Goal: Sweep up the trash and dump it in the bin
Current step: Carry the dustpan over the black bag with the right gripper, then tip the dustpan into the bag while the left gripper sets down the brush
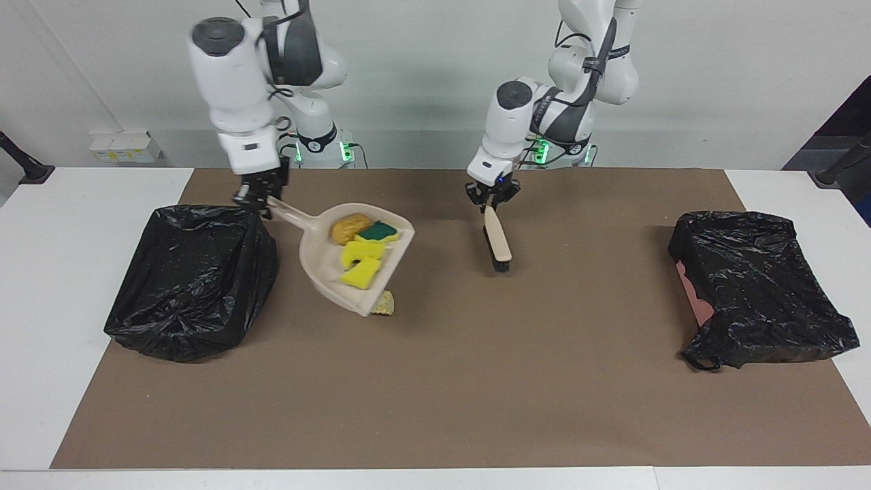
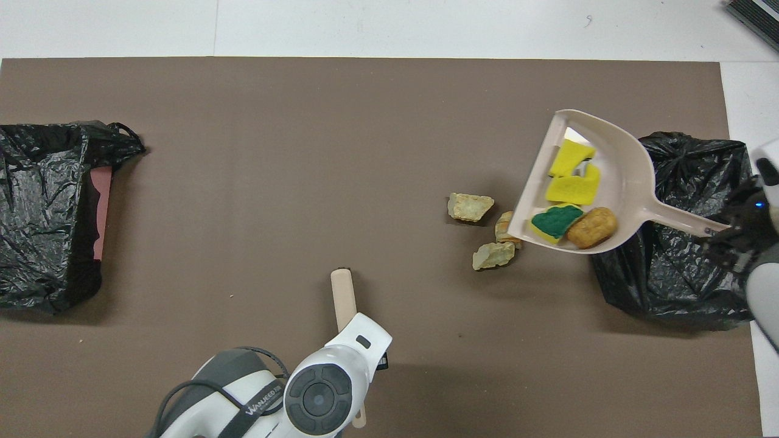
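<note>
Facing view: right gripper (image 1: 260, 199) clamps the beige plastic dustpan (image 1: 354, 269) aloft at the black-bagged bin's (image 1: 190, 282) edge.
Left gripper (image 1: 491, 201), closed, grips the beige black-bristled brush (image 1: 499, 241); three tan scraps (image 2: 481, 234) lie mid-mat.

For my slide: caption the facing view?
Right gripper lifts loaded dustpan beside black bin; left gripper holds brush.

A brown mat (image 1: 435, 381) covers the white table (image 1: 61, 272). A small white box (image 1: 126, 146) sits at the wall, a black post's base (image 1: 27, 170) at one corner, dark equipment (image 1: 847, 160) at the other end.
</note>
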### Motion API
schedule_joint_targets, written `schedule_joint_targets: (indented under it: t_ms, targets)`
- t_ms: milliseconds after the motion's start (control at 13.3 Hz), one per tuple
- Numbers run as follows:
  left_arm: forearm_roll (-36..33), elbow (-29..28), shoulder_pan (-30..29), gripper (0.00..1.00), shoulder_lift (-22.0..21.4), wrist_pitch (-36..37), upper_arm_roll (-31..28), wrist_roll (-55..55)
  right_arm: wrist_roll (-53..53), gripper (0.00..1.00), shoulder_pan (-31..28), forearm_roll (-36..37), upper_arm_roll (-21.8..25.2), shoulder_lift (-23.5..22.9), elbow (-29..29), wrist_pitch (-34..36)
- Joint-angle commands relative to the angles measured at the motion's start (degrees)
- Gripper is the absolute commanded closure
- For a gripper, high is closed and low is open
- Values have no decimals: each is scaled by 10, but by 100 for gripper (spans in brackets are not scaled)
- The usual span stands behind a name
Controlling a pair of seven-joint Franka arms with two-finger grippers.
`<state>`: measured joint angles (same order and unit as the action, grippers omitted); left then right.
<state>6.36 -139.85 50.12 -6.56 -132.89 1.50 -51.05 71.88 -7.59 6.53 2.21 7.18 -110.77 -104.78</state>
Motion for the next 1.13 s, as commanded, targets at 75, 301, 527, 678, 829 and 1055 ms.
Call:
schedule_joint_targets:
  t_ms: [75, 301, 527, 678, 829, 1055]
  targets:
    - [13, -19, 49, 100, -13, -21, -11, -44, 119, 100, -100, 84, -4, -2, 13, -44]
    - [13, -19, 41, 100, -8, -30, -11, -43, 148, 100, -127, 144, 2, -13, 18, -80]
    - [13, -19, 21, 100, 1, -48, -11, -35, 164, 100, -120, 231, 7, -21, 11, -106]
    - [13, -18, 17, 90, 8, -56, -12, -32, 193, 100, -118, 296, 2, -27, 2, -125]
    - [13, -7, -3, 44, 22, -59, -12, -21, 236, 100, -94, 345, 0, -28, 1, -133]
    - [13, 15, -40, 0, 33, -49, -13, -9, 293, 100, -81, 392, 0, -30, -1, -161]
